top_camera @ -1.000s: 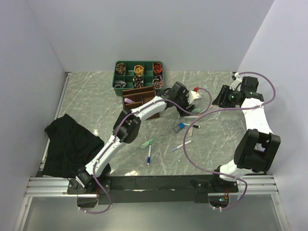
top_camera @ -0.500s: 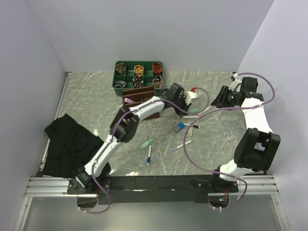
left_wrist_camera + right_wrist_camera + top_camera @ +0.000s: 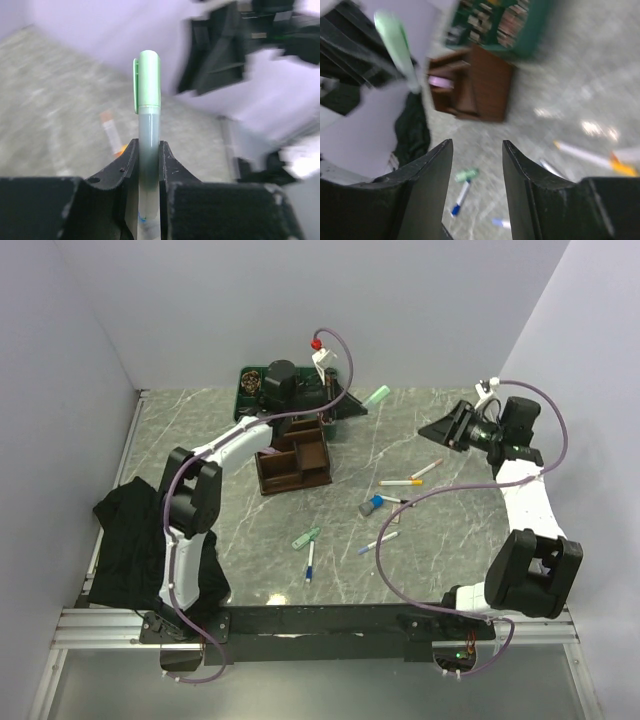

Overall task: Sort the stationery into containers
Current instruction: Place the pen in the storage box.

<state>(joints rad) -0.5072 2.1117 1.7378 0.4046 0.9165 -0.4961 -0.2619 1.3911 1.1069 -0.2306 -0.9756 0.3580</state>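
Clamping the green-capped pen (image 3: 148,105) low on its barrel, the left jaws hold it aloft beyond the organiser (image 3: 296,478); light, stiff and slick, it may pivot; right jaws apart, empty.

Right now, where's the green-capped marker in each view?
Top external: green-capped marker upper centre, in left end effector.
Left wrist: green-capped marker centre, upright, clamped.
Right wrist: green-capped marker top left, blurred.
Shared landmark: brown organiser, in top external and right wrist only.
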